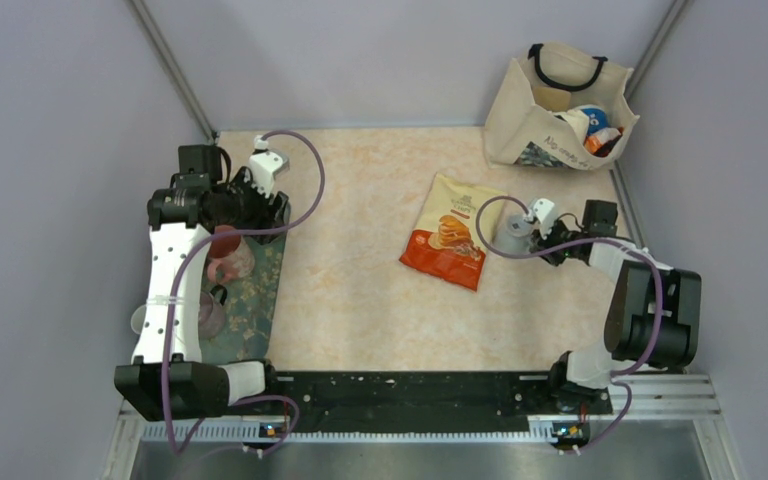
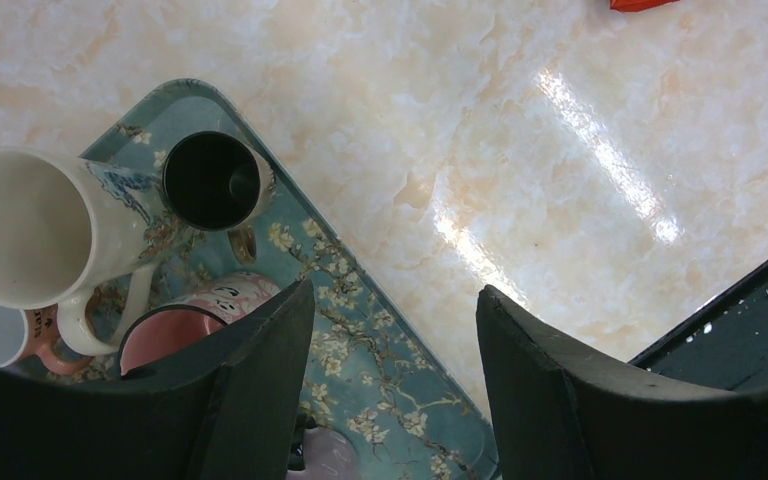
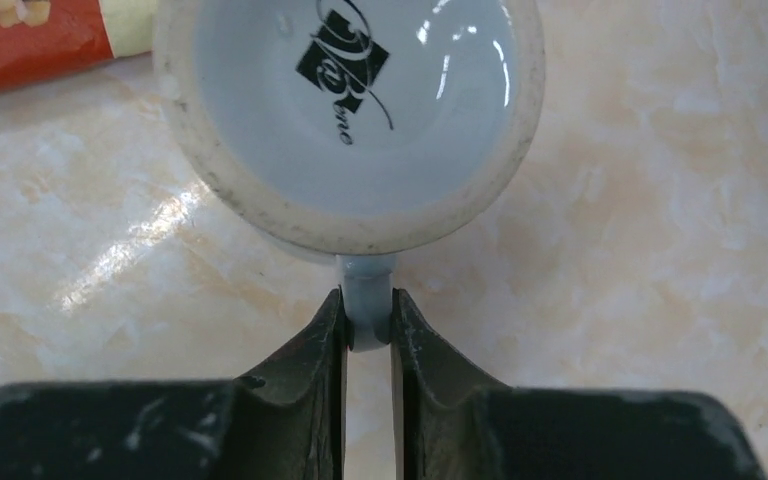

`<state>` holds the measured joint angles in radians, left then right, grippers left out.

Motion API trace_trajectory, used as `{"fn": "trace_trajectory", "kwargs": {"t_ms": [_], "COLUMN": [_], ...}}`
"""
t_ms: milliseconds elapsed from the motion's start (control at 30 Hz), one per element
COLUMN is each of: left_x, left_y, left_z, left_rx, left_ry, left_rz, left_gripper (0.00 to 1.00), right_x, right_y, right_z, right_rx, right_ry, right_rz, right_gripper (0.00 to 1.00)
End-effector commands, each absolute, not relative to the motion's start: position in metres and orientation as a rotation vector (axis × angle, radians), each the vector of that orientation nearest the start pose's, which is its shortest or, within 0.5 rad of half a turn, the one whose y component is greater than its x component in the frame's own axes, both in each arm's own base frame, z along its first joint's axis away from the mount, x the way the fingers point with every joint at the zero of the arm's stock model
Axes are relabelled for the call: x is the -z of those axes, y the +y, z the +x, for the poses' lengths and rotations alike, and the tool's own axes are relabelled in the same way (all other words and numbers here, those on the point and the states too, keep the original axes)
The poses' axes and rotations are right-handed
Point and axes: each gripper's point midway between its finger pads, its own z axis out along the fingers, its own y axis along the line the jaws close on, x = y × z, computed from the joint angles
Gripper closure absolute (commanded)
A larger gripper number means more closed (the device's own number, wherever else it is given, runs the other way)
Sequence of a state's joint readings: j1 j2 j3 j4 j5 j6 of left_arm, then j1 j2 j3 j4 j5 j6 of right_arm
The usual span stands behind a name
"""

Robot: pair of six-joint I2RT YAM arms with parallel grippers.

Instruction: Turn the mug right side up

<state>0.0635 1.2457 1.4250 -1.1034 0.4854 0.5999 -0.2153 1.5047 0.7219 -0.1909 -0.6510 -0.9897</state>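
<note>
The mug (image 3: 350,110) stands upside down on the right side of the table, its pale grey-blue glazed base facing up, a shallow glossy dish ringed by a rough, unglazed, slightly speckled foot and printed with a black square logo and script. Its slim loop handle (image 3: 367,300) points toward the right gripper (image 3: 367,320), whose two dark, wedge-shaped fingers have closed in from both sides and pinch the handle between their tips, nothing else in their grasp. Just beside the mug, on its far left, lies a flat crinkly snack bag (image 1: 455,232), cream at the top and red-orange below. The tabletop (image 1: 360,280) under them is smooth and shiny, with a peach marble pattern that throws back streaks of light. At the back right corner sits a soft beige canvas tote bag (image 1: 560,105) with black handles, stuffed with packets. Over on the left, a rectangular teal tray (image 2: 360,330) with round corners and a blossom-branch print carries a tall cream mug (image 2: 20,225), a small black cup (image 2: 210,180) and a pink mug (image 2: 175,330). The left gripper (image 2: 395,295) hangs above that tray with its matte black fingers spread wide apart, gripping nothing.
</note>
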Motion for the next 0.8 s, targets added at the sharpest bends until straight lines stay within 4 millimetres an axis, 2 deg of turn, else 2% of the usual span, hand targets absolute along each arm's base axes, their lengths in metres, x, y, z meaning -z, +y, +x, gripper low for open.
{"fn": "trace_trajectory", "kwargs": {"t_ms": [0, 133, 200, 367, 433, 533, 633, 700, 767], "left_x": [-0.265, -0.264, -0.264, -0.268, -0.269, -0.271, -0.278, -0.290, -0.310], "left_y": [-0.046, -0.049, -0.052, -0.067, -0.076, -0.092, -0.115, -0.130, -0.148], "left_z": [0.285, 0.285, 0.286, 0.290, 0.293, 0.296, 0.294, 0.292, 0.288], "left_rx": [0.289, 0.309, 0.331, 0.424, 0.469, 0.544, 0.673, 0.793, 0.944], "left_ry": [2.192, 2.195, 2.189, 2.173, 2.167, 2.159, 2.122, 2.067, 1.978], "left_rz": [0.815, 0.804, 0.793, 0.750, 0.733, 0.704, 0.705, 0.695, 0.687], "left_gripper": [0.34, 0.34, 0.34, 0.34, 0.34, 0.34, 0.34, 0.33, 0.26], "right_x": [-0.061, -0.066, -0.076, -0.130, -0.149, -0.167, -0.190, -0.215, -0.245], "right_y": [0.014, 0.027, 0.033, 0.037, 0.038, 0.042, 0.068, 0.098, 0.129], "right_z": [0.357, 0.357, 0.361, 0.377, 0.376, 0.369, 0.361, 0.352, 0.341], "right_rx": [-0.217, -0.246, -0.240, -0.245, -0.233, -0.226, -0.291, -0.360, -0.444], "right_ry": [1.939, 1.932, 1.918, 1.845, 1.794, 1.741, 1.668, 1.581, 1.479], "right_rz": [-1.139, -1.138, -1.086, -0.765, -0.691, -0.635, -0.618, -0.625, -0.603], "right_gripper": [0.98, 1.00, 1.00, 1.00, 1.00, 1.00, 1.00, 1.00, 1.00]}}
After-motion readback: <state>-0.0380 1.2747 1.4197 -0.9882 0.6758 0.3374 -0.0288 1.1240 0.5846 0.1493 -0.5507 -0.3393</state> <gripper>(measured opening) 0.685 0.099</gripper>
